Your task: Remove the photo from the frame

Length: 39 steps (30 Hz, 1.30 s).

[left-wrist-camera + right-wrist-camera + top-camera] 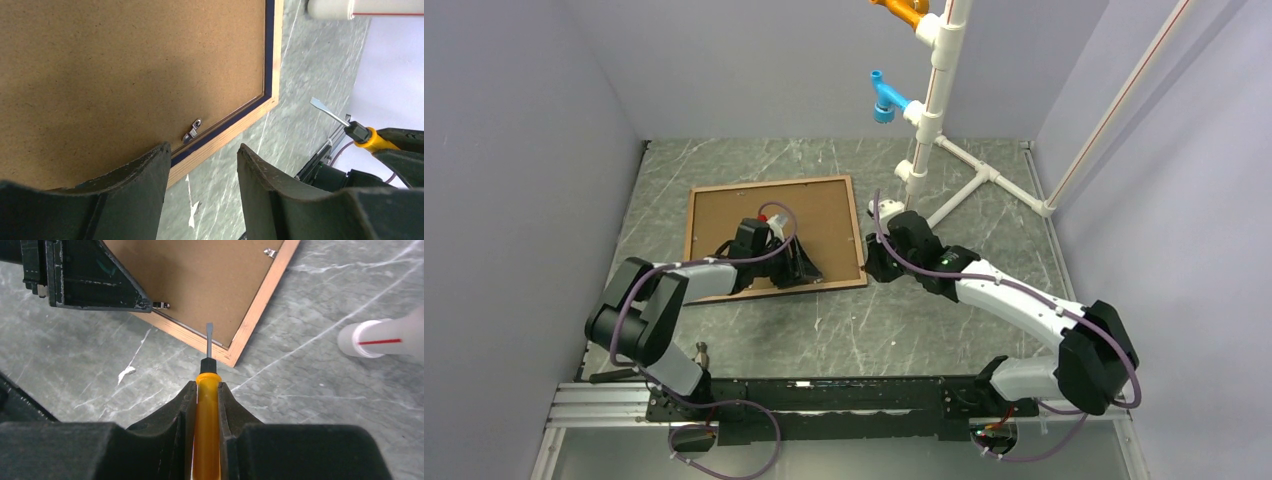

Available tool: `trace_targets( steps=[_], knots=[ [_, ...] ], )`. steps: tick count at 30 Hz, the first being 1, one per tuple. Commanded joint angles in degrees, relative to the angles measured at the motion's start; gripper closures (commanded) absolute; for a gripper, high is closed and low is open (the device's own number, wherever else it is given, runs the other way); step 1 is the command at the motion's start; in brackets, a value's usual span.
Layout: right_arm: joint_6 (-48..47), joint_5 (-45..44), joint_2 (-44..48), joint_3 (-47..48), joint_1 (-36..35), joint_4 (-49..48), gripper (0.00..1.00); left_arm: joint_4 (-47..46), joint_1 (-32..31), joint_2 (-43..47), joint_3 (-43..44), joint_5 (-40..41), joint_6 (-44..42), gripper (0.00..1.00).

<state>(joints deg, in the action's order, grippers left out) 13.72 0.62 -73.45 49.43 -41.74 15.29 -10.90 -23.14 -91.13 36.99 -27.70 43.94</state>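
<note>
While the screwdriver (208, 377) is pinched by the right gripper (207, 387) and the left gripper (202, 160) is spread over a clip (192, 131), the frame (270, 60) is seen face-down on the table (325, 400), backing board (125, 65) clipped in; the hidden photo is judged not yet freed.
</note>
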Motion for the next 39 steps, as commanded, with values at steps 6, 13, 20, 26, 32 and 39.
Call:
trace_targets(
  steps=[6, 13, 20, 26, 32, 39],
  knots=[
    [-2.38, 15.53, -4.18, 2.17, 0.16, -3.36, 1.0, 12.96, -0.68, 9.52, -7.01, 1.39, -4.25, 0.41],
    [-4.85, 23.78, -9.32, 5.46, 0.16, -0.58, 1.0, 19.39, -0.68, 17.97, -6.14, 1.14, -7.02, 0.36],
    [-4.32, 28.53, -14.28, 8.23, 0.01, 0.27, 1.0, 23.79, -0.04, 22.65, -3.06, 4.32, -5.57, 0.34],
    [-5.14, 28.92, -18.53, 9.55, -1.19, 0.22, 1.0, 23.54, 3.6, 23.99, -6.44, 8.37, -2.98, 0.35],
    [-4.58, 29.33, -21.75, 10.21, -3.07, -1.5, 1.0, 22.76, 4.59, 26.48, -11.14, 12.81, -0.15, 0.35],
    [0.1, 26.11, -21.98, 7.72, -4.06, -9.07, 1.0, 21.32, 4.59, 31.02, -15.76, 16.81, 3.74, 0.36]
  ],
)
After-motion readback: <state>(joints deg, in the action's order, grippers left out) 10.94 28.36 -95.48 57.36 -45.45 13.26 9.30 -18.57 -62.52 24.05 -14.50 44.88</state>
